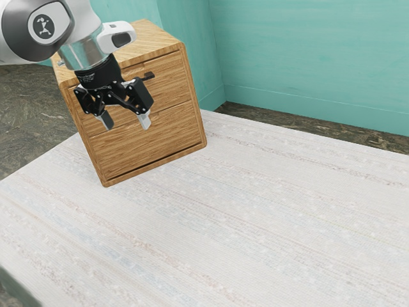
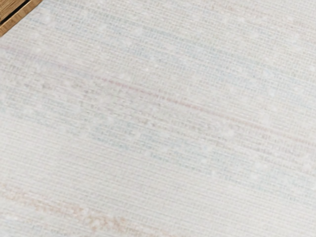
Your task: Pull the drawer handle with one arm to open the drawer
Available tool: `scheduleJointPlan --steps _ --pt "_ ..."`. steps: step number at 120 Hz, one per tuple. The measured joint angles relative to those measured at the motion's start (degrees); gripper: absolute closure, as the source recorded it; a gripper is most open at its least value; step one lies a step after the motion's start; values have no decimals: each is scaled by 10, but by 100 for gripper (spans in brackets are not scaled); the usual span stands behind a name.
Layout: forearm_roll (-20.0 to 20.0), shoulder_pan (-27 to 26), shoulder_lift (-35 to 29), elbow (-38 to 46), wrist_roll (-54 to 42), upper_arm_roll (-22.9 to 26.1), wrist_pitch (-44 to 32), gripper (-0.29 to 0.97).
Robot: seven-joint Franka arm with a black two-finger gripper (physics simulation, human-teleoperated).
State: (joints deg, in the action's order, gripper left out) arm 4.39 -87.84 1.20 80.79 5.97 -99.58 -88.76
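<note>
Our hand [image 1: 126, 119] hangs released, fingers pointing down, close before the cabinet [image 1: 153, 137] on the desk [image 1: 255, 211]. The handle [image 1: 148, 76] of the upper drawer [image 1: 171, 80] lies higher and farther back, running across its front.

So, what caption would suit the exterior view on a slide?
Open black gripper hovers in front of a wooden drawer cabinet on a pale table.

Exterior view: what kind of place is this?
Probably a simulated robot test room: plain teal walls, a pale table bearing a small wooden drawer cabinet, and a black gripper open in front of it.
</note>
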Motion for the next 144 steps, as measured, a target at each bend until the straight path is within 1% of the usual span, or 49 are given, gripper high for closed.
scheduleJointPlan --steps 24,33,37,40,44,51,56,63,68,73,79,85,89,92,103,111,115,121,125,129,133,139,144 --pt "1 -11 -12 -3 0 0 0 0" --pt "-2 -1 -3 -89 1 0 19 0" --pt "-4 22 17 -126 1 2 27 0" --pt "-6 28 28 -148 1 6 32 0" --pt "-6 7 36 -165 3 13 37 0" --pt "-9 -79 46 -177 17 25 44 0" --pt "-13 -131 57 -178 34 48 48 0" --pt "-23 -166 68 -176 64 118 51 0" --pt "-28 -173 71 -176 85 167 50 0" --pt "-31 -176 74 -169 105 201 46 0" --pt "-34 -176 75 -158 127 221 41 0" --pt "-36 -173 73 -152 147 225 37 0" --pt "-37 -160 72 -150 158 225 35 0" --pt "-38 -140 71 -149 165 226 33 0" --pt "-44 -20 69 -146 181 226 33 0" --pt "-52 52 69 -133 182 226 14 0" --pt "-35 97 72 -129 181 226 -4 0" --pt "4 168 74 -114 175 226 -36 0" --pt "26 204 76 -105 169 225 -56 0" --pt "42 223 76 -94 164 225 -72 1" --pt "51 231 74 -87 158 224 -81 0" --pt "49 232 54 -85 148 234 -60 0" --pt "35 229 41 -89 141 251 -27 0"
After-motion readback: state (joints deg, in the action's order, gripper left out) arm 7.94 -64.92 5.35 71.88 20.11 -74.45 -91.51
